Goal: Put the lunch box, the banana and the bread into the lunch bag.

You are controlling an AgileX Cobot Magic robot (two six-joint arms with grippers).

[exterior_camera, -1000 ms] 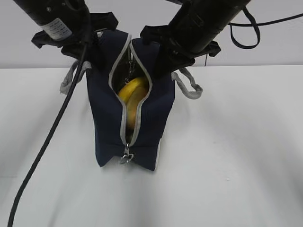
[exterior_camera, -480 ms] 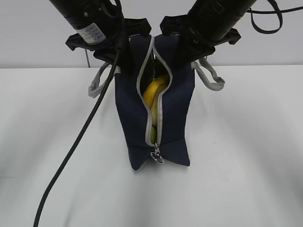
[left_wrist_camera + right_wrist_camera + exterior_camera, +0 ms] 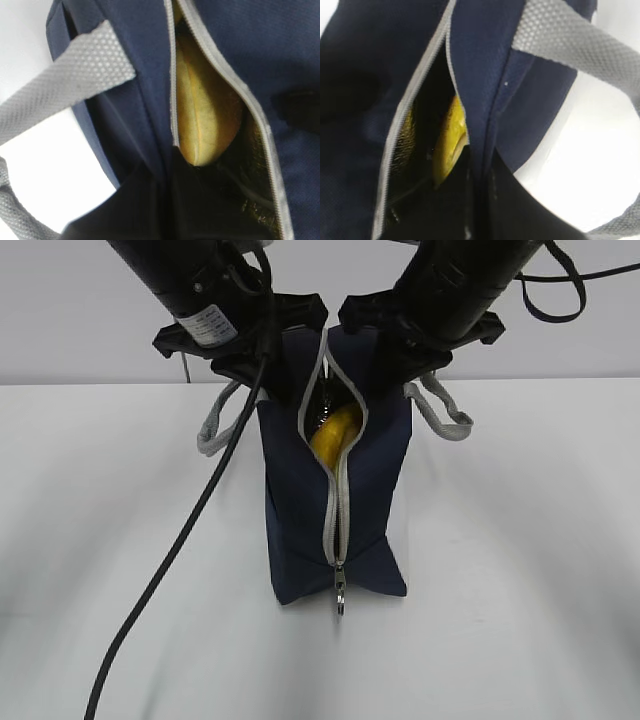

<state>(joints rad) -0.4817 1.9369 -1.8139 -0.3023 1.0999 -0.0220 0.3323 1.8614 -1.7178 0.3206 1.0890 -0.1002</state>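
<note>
Navy-blue fabric lunch bag (image 3: 335, 500) stands upright on the white table (image 3: 520, 540), both hands clamped on its top edges. The yellow curved banana (image 3: 335, 432) is inside; bread and lunch box are not visible, probably packed beneath.

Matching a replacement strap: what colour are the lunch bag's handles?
Grey webbing handles on the navy lunch bag; clearest in the left wrist view.

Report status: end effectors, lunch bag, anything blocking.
Both end effectors shut on the lunch bag, one each side of its top. Banana inside, showing through the half-open zipper. Lunch box, bread not visible. Nothing blocking.
</note>
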